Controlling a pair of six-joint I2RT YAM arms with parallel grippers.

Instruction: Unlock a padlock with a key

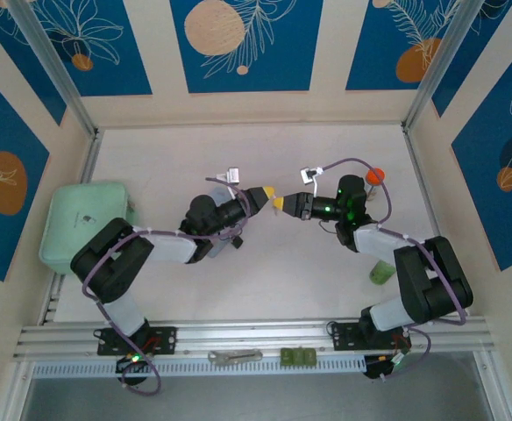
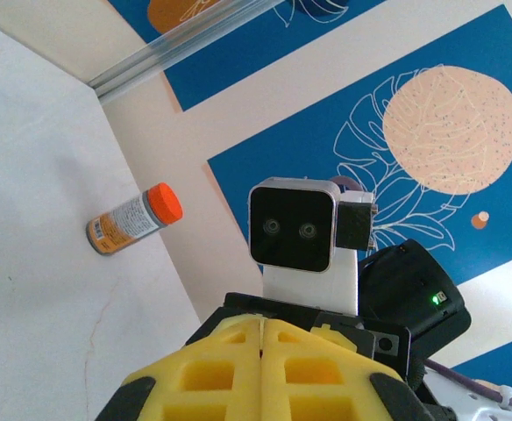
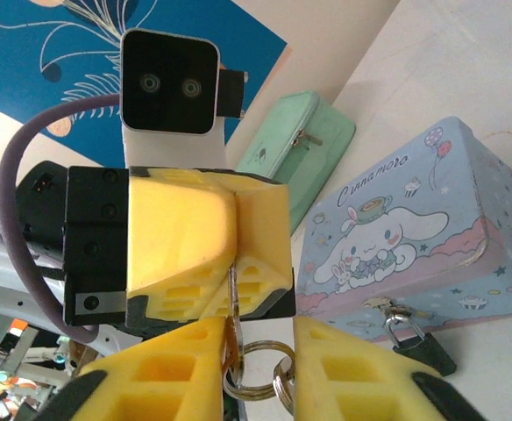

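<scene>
Mint case [image 1: 85, 224] lies left; orange-capped bottle [image 1: 374, 175] far right.

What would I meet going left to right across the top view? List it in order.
Mint case → left fingers → right fingers → orange-capped bottle.

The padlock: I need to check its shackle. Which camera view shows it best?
The right wrist view: the padlock sits in plain sight at the front of the light-blue tin, dark body and silvery shackle distinct. From above, the padlock is too small to check its shackle; the left wrist view faces the wall.
</scene>
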